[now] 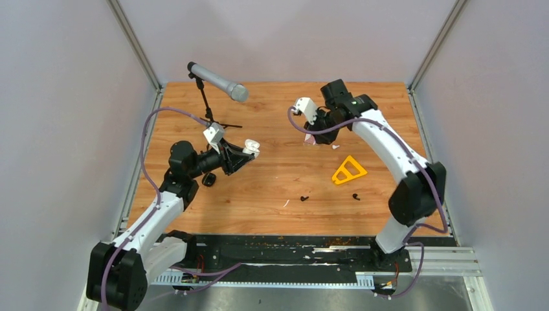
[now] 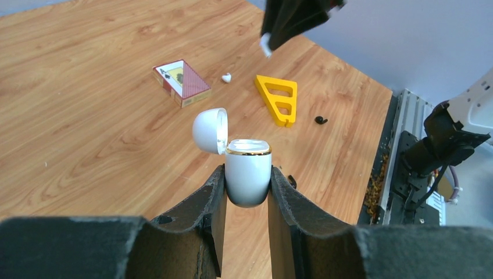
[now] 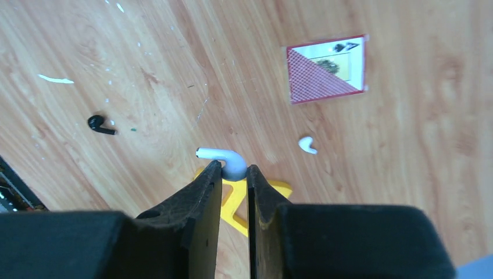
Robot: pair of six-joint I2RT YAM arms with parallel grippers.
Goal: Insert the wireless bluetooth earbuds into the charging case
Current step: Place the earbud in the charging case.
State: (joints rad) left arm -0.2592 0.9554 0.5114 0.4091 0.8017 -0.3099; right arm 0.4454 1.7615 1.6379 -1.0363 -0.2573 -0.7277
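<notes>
The left gripper [image 2: 247,187] is clenched on the lower body of the white charging case [image 2: 247,158]. It holds the case upright above the table [image 1: 272,175], lid hinged back to one side and gold-rimmed mouth exposed. The right gripper [image 3: 234,173] pinches one white earbud [image 3: 223,156] by its bulb, stem jutting sideways, raised near the red card box.

The second white earbud [image 3: 307,145] lies on the wood near the red card box [image 3: 327,68]. One black earbud [image 1: 304,198] and the other black earbud [image 1: 355,195] lie nearer the arm bases.

The step in hand appears to be carrying the held bud to the case. Done well, the stem should turn to point down and line up over the mouth clear of the lid. It should then descend straight, with the pinch let go only once the bud is seated. The sockets inside are lost in glare.
</notes>
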